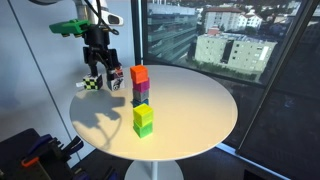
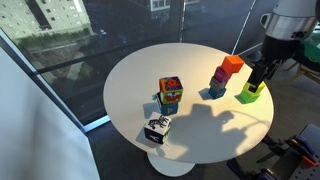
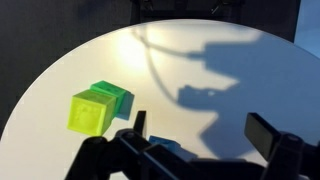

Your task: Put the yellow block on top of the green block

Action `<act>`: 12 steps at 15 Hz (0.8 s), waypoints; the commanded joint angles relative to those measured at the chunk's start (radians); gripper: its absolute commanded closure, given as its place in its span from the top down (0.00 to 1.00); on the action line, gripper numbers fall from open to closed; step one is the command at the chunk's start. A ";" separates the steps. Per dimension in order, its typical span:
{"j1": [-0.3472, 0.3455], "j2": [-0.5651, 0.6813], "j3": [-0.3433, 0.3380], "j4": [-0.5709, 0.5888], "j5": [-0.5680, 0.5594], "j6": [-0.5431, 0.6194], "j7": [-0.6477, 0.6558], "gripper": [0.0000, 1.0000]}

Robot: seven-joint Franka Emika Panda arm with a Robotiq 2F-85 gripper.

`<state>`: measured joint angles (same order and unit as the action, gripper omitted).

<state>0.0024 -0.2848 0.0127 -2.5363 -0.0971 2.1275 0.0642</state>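
I see a smooth, matt white tabletop. The yellow block and green block look like smooth, slightly glossy plastic. The gripper is matt black.

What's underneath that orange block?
The orange block sits on a magenta block, which stands on a gray block on a blue block. The faces where they meet are covered.

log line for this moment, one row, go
gripper: open, empty | yellow block: stacked on green block | step: grasp pending
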 commanded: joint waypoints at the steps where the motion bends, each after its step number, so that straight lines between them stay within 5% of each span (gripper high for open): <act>1: 0.005 -0.091 0.008 -0.053 0.025 0.038 0.016 1.00; 12: 0.010 -0.194 0.001 -0.078 0.111 0.049 0.000 1.00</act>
<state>0.0093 -0.4467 0.0183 -2.5974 -0.0110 2.1702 0.0672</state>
